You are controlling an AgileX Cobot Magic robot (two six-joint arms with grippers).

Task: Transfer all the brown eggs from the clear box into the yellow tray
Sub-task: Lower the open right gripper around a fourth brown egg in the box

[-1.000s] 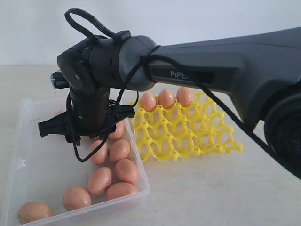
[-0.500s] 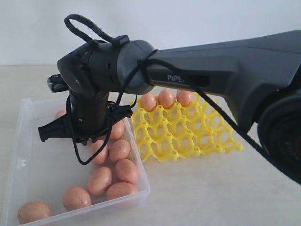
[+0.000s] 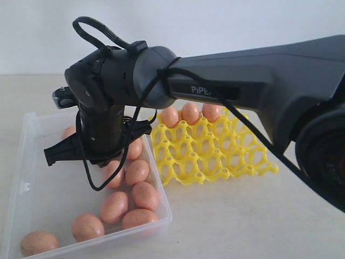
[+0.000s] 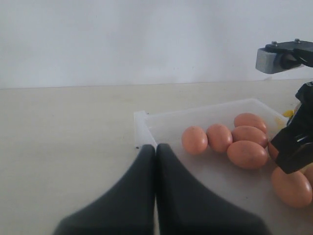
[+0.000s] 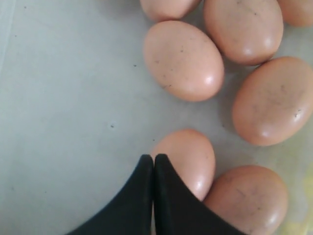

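Note:
The clear box (image 3: pixel 161 216) lies at the left and holds several brown eggs (image 3: pixel 137 171). Behind it to the right, the yellow tray (image 3: pixel 215 151) carries three brown eggs (image 3: pixel 190 113) in its far row. My right arm (image 3: pixel 102 124) reaches across and stands over the box, hiding its own fingers in the exterior view. In the right wrist view my right gripper (image 5: pixel 154 157) is shut, tips together with nothing between them, just beside one egg (image 5: pixel 190 154). My left gripper (image 4: pixel 156 147) is shut and empty above the table, pointing toward the box.
The right arm's black wrist (image 4: pixel 298 142) and its grey camera block (image 4: pixel 281 56) hang over the eggs in the left wrist view. A pale tabletop (image 3: pixel 259 216) surrounds the box and the tray. A white wall stands behind.
The right wrist has stayed nearly in place over the box, and its jaws have closed. The eggs and the tray have not moved.

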